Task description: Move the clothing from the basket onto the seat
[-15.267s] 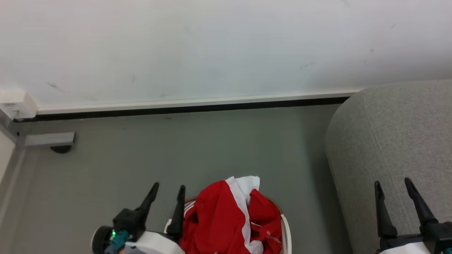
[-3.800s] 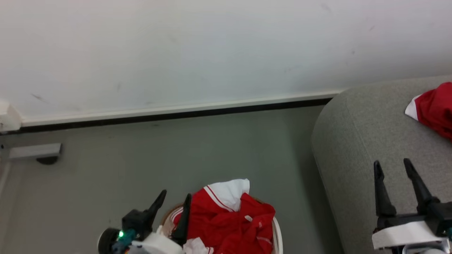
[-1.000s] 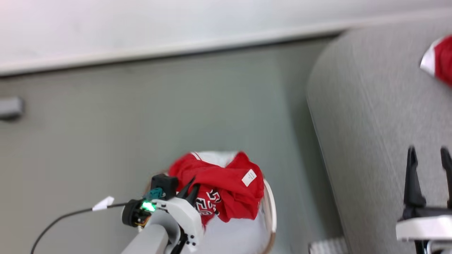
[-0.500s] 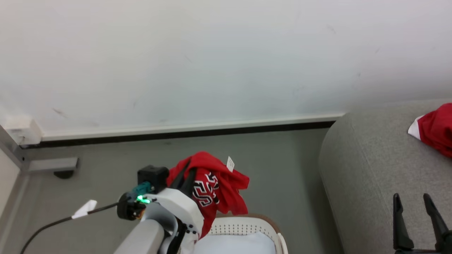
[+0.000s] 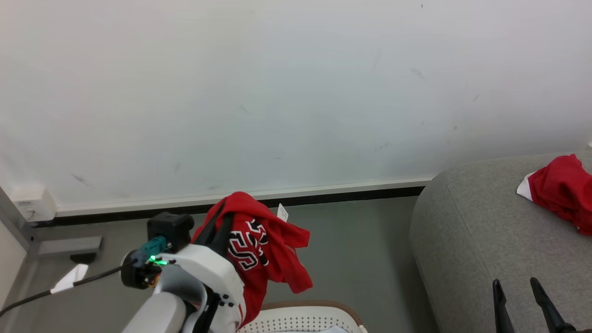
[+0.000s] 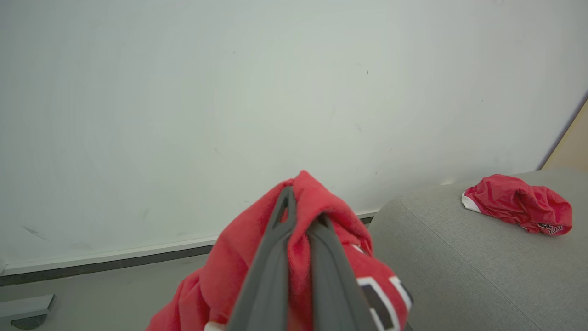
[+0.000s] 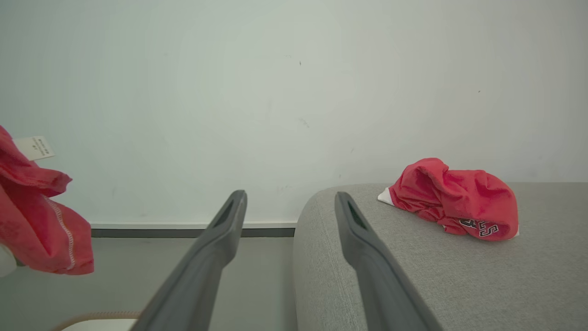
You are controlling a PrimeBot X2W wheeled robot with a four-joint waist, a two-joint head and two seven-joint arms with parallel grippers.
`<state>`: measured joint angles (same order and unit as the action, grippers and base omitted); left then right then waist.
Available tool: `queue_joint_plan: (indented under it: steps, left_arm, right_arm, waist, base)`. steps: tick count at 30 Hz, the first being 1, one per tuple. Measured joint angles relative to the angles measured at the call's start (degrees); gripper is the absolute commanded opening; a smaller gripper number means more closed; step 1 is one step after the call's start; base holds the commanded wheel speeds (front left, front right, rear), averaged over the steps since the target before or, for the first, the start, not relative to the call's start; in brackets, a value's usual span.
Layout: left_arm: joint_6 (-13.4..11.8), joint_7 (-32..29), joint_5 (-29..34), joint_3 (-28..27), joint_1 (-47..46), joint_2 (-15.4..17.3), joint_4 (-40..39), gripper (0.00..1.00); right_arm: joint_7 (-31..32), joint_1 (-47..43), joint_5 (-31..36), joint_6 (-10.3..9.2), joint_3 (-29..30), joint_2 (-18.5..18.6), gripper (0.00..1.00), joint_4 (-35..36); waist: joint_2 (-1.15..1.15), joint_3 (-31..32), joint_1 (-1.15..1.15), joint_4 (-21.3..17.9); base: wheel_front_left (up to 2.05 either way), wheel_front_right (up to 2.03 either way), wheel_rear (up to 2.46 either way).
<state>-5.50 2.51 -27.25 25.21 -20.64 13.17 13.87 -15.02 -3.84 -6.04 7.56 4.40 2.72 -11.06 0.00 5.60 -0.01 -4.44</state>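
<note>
**Left gripper** [image 5: 221, 216], lower left of the head view. Its two long dark fingers [image 6: 271, 266] are clamped together on a fold of the red garment [image 5: 266, 252]. This is a soft, bright red fabric piece with black-and-white printed lettering and a small white tag [image 5: 282, 212]. The cloth drapes over the fingers. It hangs in the air above the basket [image 5: 303, 309], a rounded white perforated plastic tub with a brown rim band. The basket's far rim shows at the bottom edge of the head view.

**Right gripper** [image 5: 514, 283], lower right of the head view. Its fingers are spread apart with nothing between them, and they are seen against the near edge of the seat [image 5: 471, 240]. The seat is a large, light grey woven-fabric sofa with a rounded end. The right wrist view shows the same wide gap between the fingers [image 7: 216, 248].

**Middle distance.** A grey-green floor [image 5: 360, 249] lies between the basket and the seat.

**On the seat.** A second red garment [image 5: 557, 192] lies crumpled on the seat's top surface, well apart from both grippers. It has a white corner at its left edge, and lettering shows low on its right side [image 7: 480, 227].

**Background.** A plain white wall [image 5: 277, 92], with a pale skirting board [image 5: 347, 188] above a dark strip where the wall meets the floor.
</note>
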Motion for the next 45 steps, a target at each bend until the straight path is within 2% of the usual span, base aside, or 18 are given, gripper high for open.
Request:
queue_joint_plan:
  steps: [11, 15, 18, 22, 28, 32, 39, 45]
  left_arm:
    - [-1.5, -1.4, -0.1, 0.3, 1.5, 1.0, -4.2, 0.00]
    - [-1.6, -1.6, -0.1, 0.9, 1.7, 0.8, -4.9, 0.00]
    - [-1.6, -1.7, -0.1, 1.4, 1.7, 0.6, -5.3, 0.00]
    - [-1.6, -1.9, -0.1, 1.7, 1.2, 0.4, -5.6, 0.00]
    - [-1.3, -2.1, -0.1, 3.0, 0.5, -0.5, -5.9, 0.00]
    - [-0.6, -2.3, -0.1, 4.1, -0.7, -1.2, -5.4, 0.00]
    - [0.5, -2.6, 0.5, 6.4, -2.7, -2.5, -4.8, 0.00]
    - [1.4, -3.1, 0.7, 8.3, -3.6, -3.6, -4.6, 0.00]
  right_arm:
    - [0.0, -0.2, -0.1, 0.00, -1.5, 0.0, 1.00, 0.5]
    - [0.0, 0.2, 0.1, 0.00, -4.3, 0.0, 1.00, 1.5]
    - [0.0, 1.9, 1.0, 0.00, -7.9, 0.2, 1.00, 2.3]
    - [0.0, 6.0, 0.5, 0.00, -14.8, 2.5, 1.00, 2.2]
    - [0.0, 14.2, -2.9, 0.00, -28.3, 6.2, 1.00, -2.3]
    - [0.0, 20.3, -6.0, 0.00, -35.8, 6.9, 1.00, -6.1]
    - [0.0, 28.3, -10.0, 0.00, -44.0, 5.4, 1.00, -13.9]
    - [0.0, 32.6, -11.3, 0.00, -46.2, 2.5, 1.00, -19.5]
  waist:
    - [0.00, -0.4, 0.00, -0.7]
    - [0.00, -0.8, 0.01, -0.6]
    - [0.00, -1.0, 0.00, -0.6]
    - [0.00, -1.3, 0.01, -0.5]
    - [0.00, -1.7, 0.01, 0.1]
    - [0.00, -2.1, 0.00, 0.9]
    - [0.00, -2.9, 0.01, 2.6]
    - [0.00, -3.5, 0.01, 3.5]
  base:
    - [0.00, 0.00, 0.00]
    - [0.00, 0.00, 0.00]
    - [0.00, 0.00, 0.00]
    - [0.00, 0.00, 0.00]
    - [0.00, 0.00, 0.00]
    - [0.00, 0.00, 0.00]
    - [0.00, 0.00, 0.00]
    - [0.00, 0.00, 0.00]
